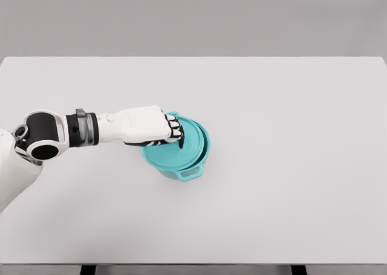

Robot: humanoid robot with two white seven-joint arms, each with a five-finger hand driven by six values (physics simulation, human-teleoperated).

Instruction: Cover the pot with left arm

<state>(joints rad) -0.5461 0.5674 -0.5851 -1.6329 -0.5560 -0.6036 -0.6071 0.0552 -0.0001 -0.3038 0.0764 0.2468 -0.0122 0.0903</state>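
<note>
here left robot hand (151, 127) gripping teal lid (181, 148), lid tilted atop teal pot (190, 169), on white table (290, 136).

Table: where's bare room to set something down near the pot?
The table is bare right of the pot, behind it and along the near edge. It is crowded only where the left hand holds the lid and along its arm.
</note>
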